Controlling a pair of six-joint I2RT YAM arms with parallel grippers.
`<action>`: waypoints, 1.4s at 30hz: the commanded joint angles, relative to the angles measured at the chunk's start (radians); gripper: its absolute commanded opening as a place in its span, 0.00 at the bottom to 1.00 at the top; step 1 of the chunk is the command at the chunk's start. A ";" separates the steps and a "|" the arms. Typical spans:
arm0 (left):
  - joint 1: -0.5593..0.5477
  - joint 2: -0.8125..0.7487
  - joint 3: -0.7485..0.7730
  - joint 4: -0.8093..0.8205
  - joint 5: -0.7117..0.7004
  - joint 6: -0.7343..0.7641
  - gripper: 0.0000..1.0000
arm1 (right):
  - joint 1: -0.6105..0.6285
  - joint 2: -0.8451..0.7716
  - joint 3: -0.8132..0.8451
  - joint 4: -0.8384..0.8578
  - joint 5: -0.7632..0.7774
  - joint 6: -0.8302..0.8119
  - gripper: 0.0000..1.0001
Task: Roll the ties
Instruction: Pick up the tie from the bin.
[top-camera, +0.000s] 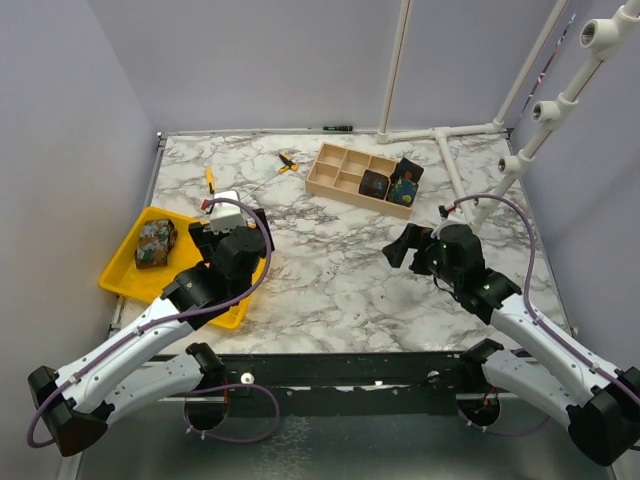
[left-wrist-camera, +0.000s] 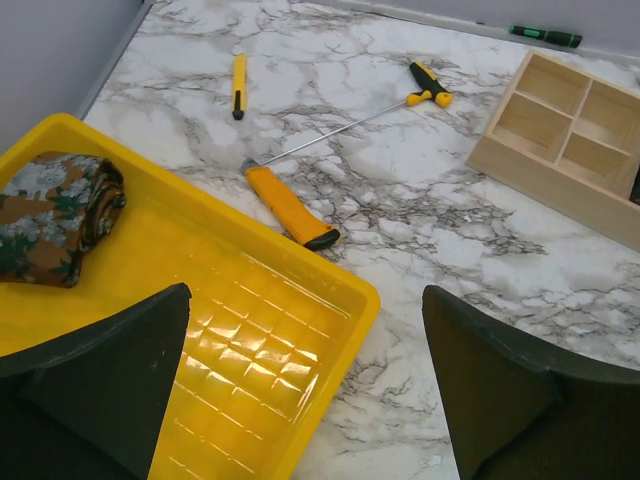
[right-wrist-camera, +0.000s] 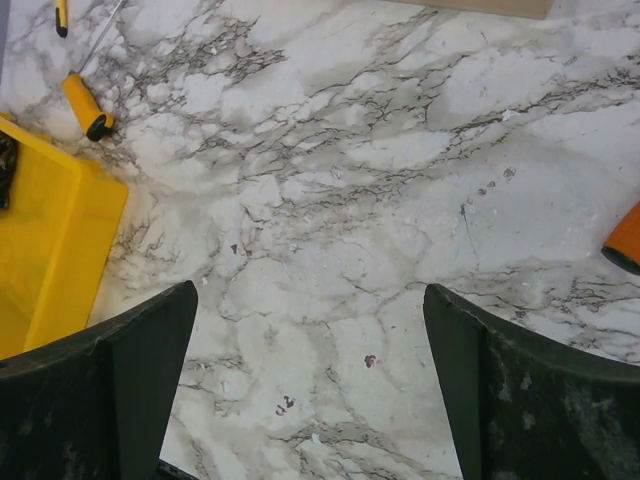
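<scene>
No legible text, label, brand, number or sign on the tray (left-wrist-camera: 260, 340), box (left-wrist-camera: 550, 195), screwdriver (left-wrist-camera: 290, 210) or tie (left-wrist-camera: 55, 215). Small dark marks (right-wrist-camera: 284, 405) on the table (right-wrist-camera: 400, 150) are too blurred to read.

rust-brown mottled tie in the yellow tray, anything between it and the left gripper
Nothing visible. The bundled rust-brown mottled fabric tie lies in a corner of the yellow plastic tray, with only bare tray floor between it and the open left gripper. The orange-handled screwdriver lies outside the tray rim, off that path.
</scene>
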 joint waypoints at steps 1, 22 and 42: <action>0.005 -0.008 -0.025 -0.083 -0.158 -0.018 0.99 | 0.004 -0.065 -0.047 0.059 0.016 0.044 1.00; 1.039 0.643 0.162 -0.056 0.559 -0.143 0.99 | 0.005 0.021 -0.004 0.041 -0.194 -0.007 1.00; 1.244 0.699 0.076 0.209 0.623 -0.327 0.99 | 0.005 -0.082 -0.099 0.013 -0.189 -0.032 1.00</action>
